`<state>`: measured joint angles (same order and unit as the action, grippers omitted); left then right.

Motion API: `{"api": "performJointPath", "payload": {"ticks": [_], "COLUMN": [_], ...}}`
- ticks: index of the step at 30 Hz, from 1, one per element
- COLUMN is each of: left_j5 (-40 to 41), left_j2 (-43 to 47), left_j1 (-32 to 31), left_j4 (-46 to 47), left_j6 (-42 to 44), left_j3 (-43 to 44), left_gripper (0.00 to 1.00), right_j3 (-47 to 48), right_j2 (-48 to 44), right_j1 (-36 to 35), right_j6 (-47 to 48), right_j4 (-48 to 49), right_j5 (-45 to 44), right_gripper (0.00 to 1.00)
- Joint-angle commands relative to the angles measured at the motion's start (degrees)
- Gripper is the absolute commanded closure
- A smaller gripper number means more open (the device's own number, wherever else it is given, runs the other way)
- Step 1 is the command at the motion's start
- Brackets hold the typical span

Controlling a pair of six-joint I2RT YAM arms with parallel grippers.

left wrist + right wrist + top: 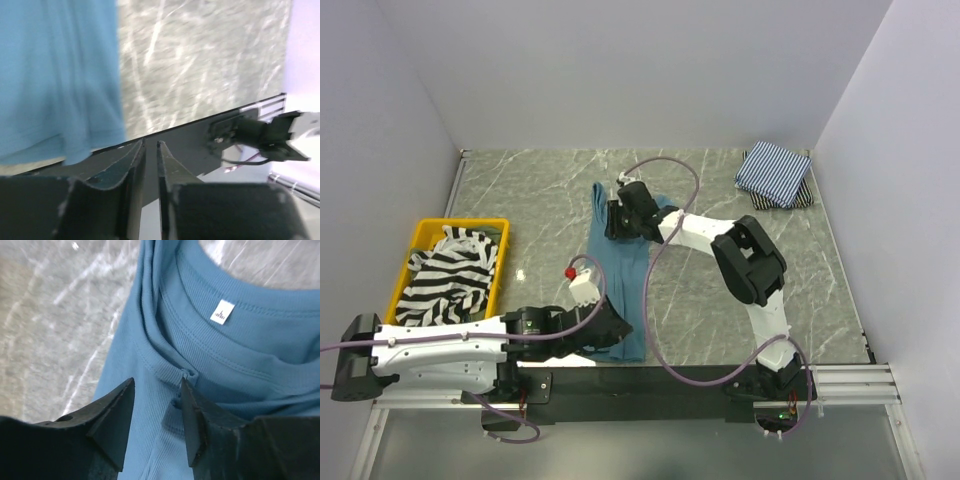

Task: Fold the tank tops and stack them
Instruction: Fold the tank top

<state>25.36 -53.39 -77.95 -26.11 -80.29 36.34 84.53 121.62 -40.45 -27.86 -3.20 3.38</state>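
A teal top [625, 275] lies in a long strip at frame centre on the surface [540, 190]. The right hand [157, 390], open and empty, straddles its neckline at the upper end. The left hand [150, 145], nearly closed and empty, sits by its lower edge.

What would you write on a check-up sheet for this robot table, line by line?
Surface: grey marbled table; no spills seen.
Job's things: teal top lying lengthwise in the middle; striped top crumpled in the bin; pinstriped top folded in the far right corner, on something dark.
Clutter: yellow bin at the left edge.
Grippers: left gripper at the teal top's near end, jaws shut, nothing between them; right gripper at its far end, jaws open over the neckline.
Cables: purple cables loop off both arms.
Surroundings: plain pale walls on three sides.
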Motion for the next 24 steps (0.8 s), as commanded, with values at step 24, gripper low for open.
{"api": "performJointPath", "payload": {"ticks": [24], "left_j5": [-22.5], "left_j2": [-28.3], "left_j1": [24.9], "left_j4": [24.4], "left_j6": [21.4], "left_j3": [3.7], "left_gripper": [0.99], "right_j3": [-7.4], "right_j2": [-10.4], "right_j1": [21.0], "right_j6": [-7.9], "right_j4": [1.5], "right_j5": [-0.1], "right_gripper": [0.47]}}
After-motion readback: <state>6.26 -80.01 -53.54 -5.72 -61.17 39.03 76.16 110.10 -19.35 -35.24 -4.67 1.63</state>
